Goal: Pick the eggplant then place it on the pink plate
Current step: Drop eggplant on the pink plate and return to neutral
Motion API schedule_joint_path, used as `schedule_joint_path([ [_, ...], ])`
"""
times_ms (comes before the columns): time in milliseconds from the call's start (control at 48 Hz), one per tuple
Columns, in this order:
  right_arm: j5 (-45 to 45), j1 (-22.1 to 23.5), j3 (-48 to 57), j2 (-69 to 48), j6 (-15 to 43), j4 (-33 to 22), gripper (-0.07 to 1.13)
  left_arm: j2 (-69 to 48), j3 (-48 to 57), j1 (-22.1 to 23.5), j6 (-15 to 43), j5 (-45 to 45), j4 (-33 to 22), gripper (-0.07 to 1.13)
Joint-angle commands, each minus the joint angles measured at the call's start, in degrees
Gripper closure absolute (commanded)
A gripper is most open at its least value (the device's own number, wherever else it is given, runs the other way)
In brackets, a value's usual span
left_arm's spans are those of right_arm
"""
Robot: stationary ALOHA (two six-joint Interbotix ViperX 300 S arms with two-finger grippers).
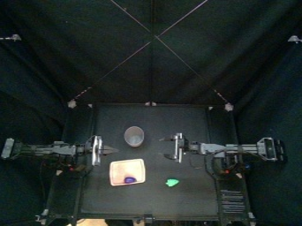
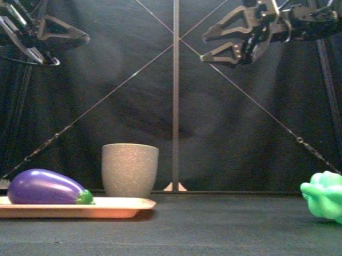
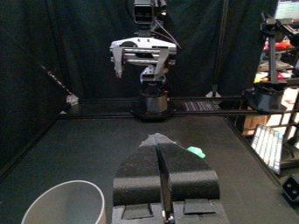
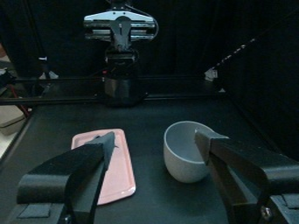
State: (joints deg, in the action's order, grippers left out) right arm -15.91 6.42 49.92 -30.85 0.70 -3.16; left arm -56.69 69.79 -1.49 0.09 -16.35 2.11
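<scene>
One purple eggplant (image 2: 47,187) lies on its side on the one pink plate (image 2: 114,208), at the lower left of the front view, with its green stem end pointing toward the middle. Just right of it and farther back stands a single grey speckled cup (image 2: 130,168), upright and apart from the plate. One green toy (image 2: 323,197) sits alone at the lower right edge, well apart from the rest. In the top view the plate is below the cup, near the middle of the table, and the green toy lies to the plate's lower right. Two grippers hang above the table, touching nothing. The left gripper (image 3: 160,144) has its jaws pressed together and holds nothing. The right gripper (image 4: 160,138) has its jaws spread wide and is empty, with the cup and plate showing between and beyond them in its wrist view. The black table (image 1: 106,201) bears only these four things, and a black curtain (image 1: 71,53) closes the back of the booth.
</scene>
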Motion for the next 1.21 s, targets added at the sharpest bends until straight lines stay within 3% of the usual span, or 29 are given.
schedule_joint_path([
  [21,-0.5,0.3,3.7,-7.8,-0.2,0.7,0.02,0.1,-0.7,-0.1,0.1,-0.3,0.2,1.09],
  [354,-0.2,0.3,11.8,-21.9,-0.2,3.3,0.02,0.1,-0.6,-0.2,0.1,-0.3,0.9,1.09],
  [1208,0.7,1.5,14.4,-23.2,-0.4,1.1,0.02,0.2,-0.1,-0.7,0.2,-0.3,1.3,1.09],
])
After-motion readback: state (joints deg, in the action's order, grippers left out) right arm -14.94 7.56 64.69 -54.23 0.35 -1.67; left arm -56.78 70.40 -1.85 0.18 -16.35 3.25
